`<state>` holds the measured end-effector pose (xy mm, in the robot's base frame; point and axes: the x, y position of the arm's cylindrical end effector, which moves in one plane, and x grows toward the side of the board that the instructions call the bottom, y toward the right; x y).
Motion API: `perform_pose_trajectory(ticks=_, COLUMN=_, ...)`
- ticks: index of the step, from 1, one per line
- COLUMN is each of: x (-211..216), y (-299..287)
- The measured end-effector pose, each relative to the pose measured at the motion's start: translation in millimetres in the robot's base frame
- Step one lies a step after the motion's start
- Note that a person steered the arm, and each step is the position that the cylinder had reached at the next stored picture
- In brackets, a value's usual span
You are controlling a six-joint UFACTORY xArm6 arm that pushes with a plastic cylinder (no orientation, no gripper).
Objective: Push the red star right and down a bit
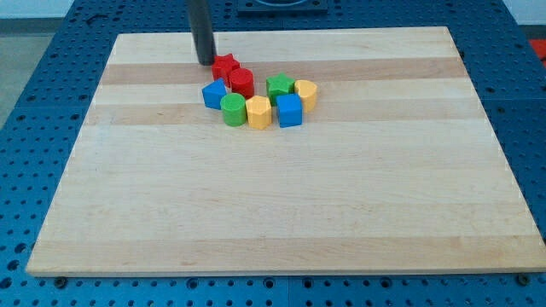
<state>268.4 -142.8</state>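
Observation:
The red star (224, 65) lies near the view's top of the wooden board (281, 205), at the upper left of a cluster of blocks. My tip (206, 63) sits just to the star's left, touching or nearly touching it. A red round-ish block (242, 82) lies right below the star to its right. A blue block (214, 93), a green cylinder (233, 109), a yellow hexagonal block (258, 112), a blue cube (289, 110), a green star (279, 85) and a yellow block (306, 93) form an arc below and to the right.
The board lies on a blue perforated table (34, 102). The dark rod (201, 30) comes down from the view's top edge. The blocks stand close together, several touching.

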Motion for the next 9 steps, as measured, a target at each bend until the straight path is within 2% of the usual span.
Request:
perform_pose_trajectory(ticks=1, x=25.1, y=-20.9)
perform_pose_trajectory(ticks=3, x=44.9, y=-7.2)
perform_pose_trajectory(ticks=7, x=10.8, y=76.0)
perform_pose_trajectory(ticks=9, x=-8.0, y=63.4)
